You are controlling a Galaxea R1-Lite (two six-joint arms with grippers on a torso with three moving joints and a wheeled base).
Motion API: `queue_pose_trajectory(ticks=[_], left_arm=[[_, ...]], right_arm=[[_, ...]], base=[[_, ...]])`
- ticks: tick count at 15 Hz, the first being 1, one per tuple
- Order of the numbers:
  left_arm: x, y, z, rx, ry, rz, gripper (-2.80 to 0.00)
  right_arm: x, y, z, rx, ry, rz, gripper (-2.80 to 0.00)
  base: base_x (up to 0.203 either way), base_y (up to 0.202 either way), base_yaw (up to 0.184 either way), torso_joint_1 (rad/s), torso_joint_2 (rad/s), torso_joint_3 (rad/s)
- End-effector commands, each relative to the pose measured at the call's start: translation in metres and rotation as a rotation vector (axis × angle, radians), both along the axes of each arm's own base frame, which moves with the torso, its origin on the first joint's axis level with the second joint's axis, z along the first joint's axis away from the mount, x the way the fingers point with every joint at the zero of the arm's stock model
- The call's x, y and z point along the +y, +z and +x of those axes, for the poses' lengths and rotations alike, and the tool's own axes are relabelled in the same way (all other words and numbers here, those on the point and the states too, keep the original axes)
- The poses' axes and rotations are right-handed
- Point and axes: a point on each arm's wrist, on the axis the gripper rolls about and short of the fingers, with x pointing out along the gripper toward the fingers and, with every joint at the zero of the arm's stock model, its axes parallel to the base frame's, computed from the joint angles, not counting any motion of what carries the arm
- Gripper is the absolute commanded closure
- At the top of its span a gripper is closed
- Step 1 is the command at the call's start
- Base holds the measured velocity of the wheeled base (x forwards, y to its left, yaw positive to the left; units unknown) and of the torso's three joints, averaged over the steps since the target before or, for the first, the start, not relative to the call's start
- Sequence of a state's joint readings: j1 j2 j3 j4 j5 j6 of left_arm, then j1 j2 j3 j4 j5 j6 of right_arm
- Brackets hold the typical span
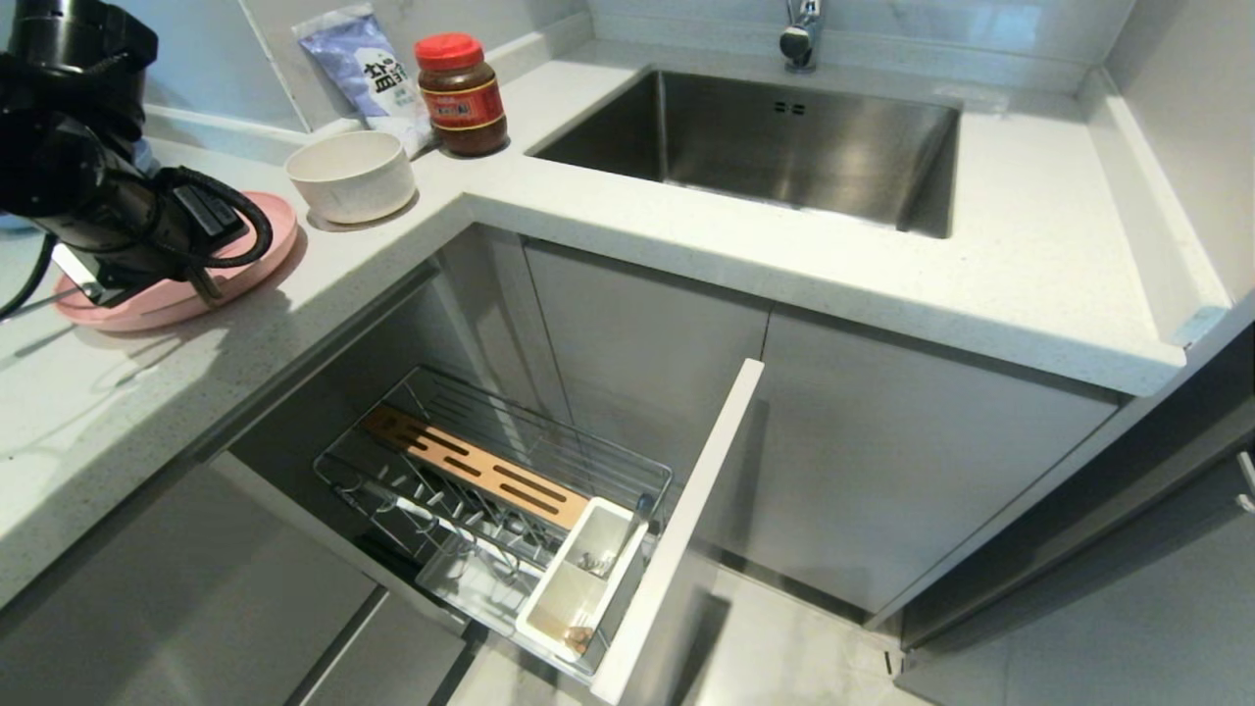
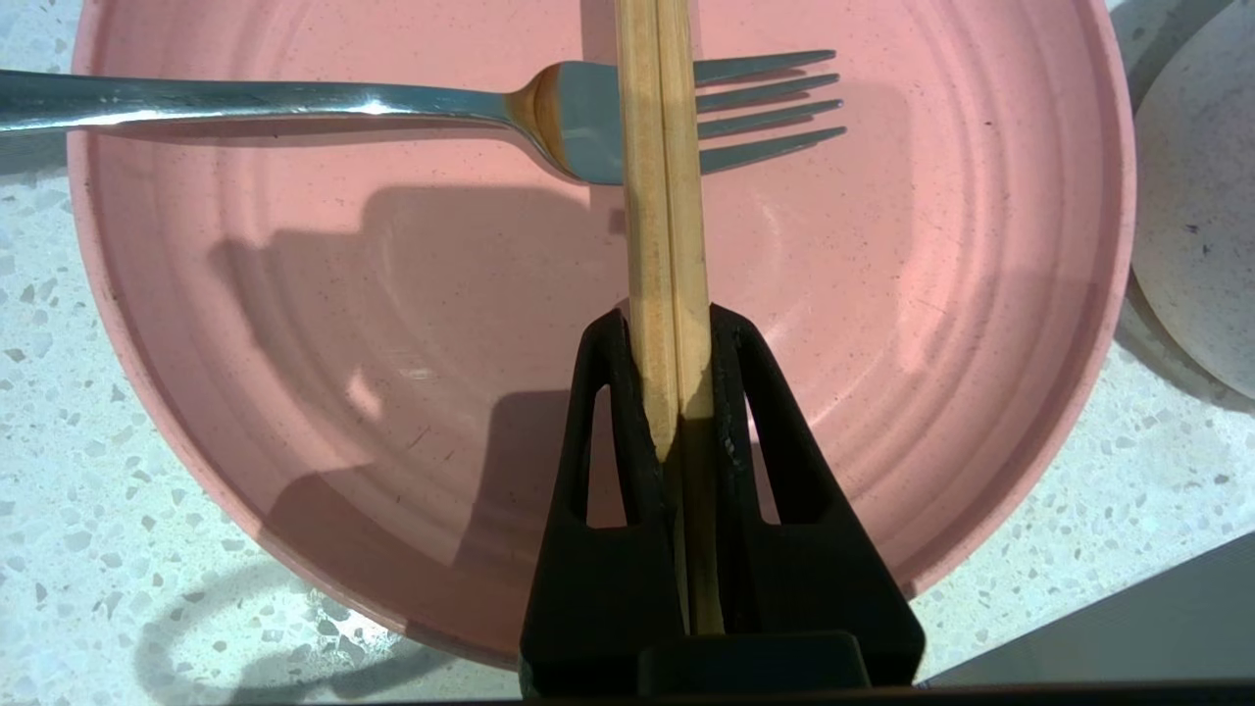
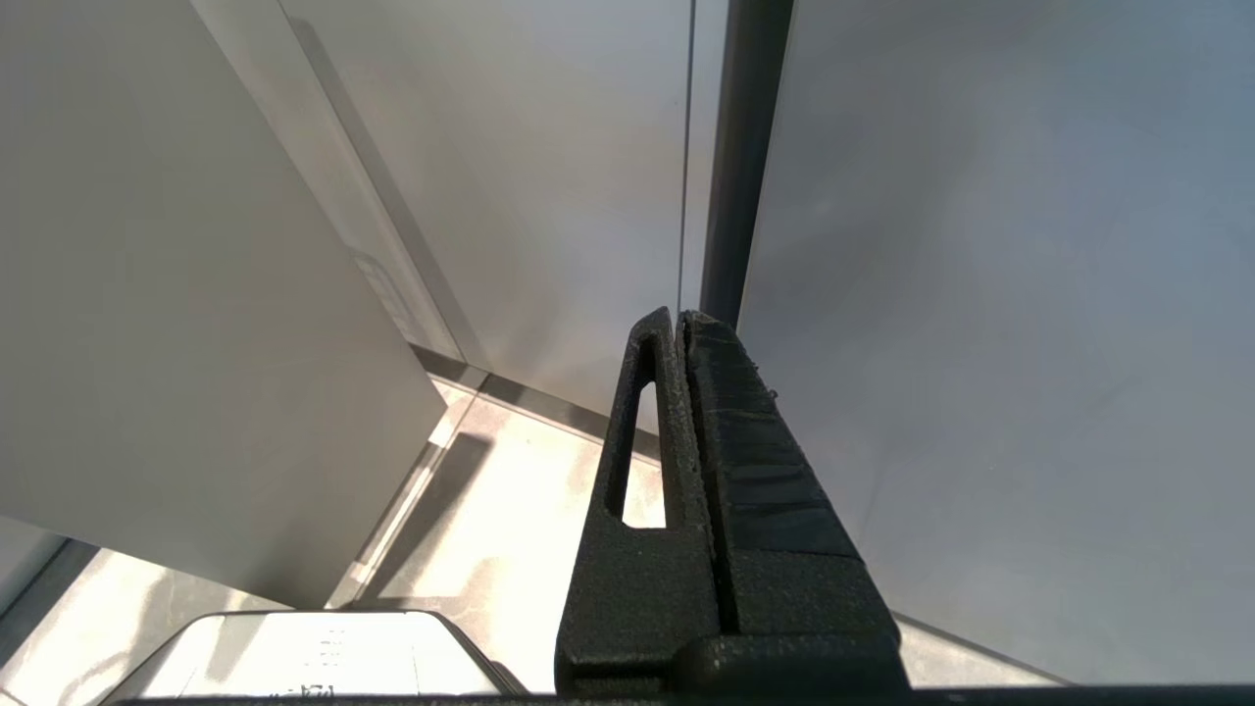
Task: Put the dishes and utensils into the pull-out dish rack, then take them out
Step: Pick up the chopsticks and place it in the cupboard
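Speckled countertop [image 1: 686,235], steel sink [image 1: 765,137]

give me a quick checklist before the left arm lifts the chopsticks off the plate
1. Grip: left gripper shut on the chopsticks, both sticks side by side between the fingers: ok.
2. Fork clear of the lift: not ok, the chopsticks cross over its head and may drag it.
3. Pink plate flat on the counter: ok.
4. Pull-out dish rack open: ok.
5. White utensil caddy free: cannot tell, small items lie in it.
6. Right gripper shut and parked by the cabinet fronts: ok.
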State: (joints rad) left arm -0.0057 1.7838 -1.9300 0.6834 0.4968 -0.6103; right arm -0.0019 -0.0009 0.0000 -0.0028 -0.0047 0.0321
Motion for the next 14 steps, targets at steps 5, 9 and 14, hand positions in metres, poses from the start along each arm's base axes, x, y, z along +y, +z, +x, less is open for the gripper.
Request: queue_pose_trajectory(ticks=[5, 9, 14], left_arm=[[0.0, 0.012, -0.015, -0.04, 0.005, 0.001, 0.0], [0.0, 0.037, -0.048, -0.128, 0.002, 0.0, 0.0], [-0.013, 0.073, -0.109, -0.281, -0.069, -0.019, 0.0]], right_arm=[[0.0, 0.0, 0.0, -0.003, 0.0, 0.0, 0.0], [0.0, 0.0, 0.0, -0.001, 0.0, 0.0, 0.0], [0.0, 0.0, 0.0, -0.001, 0.0, 0.0, 0.0]], base=[[0.0, 0.0, 0.0, 0.0, 0.0, 0.0], [0.0, 0.0, 0.0, 0.0, 0.0, 0.0], [0.0, 0.0, 0.0, 0.0, 0.0, 0.0]])
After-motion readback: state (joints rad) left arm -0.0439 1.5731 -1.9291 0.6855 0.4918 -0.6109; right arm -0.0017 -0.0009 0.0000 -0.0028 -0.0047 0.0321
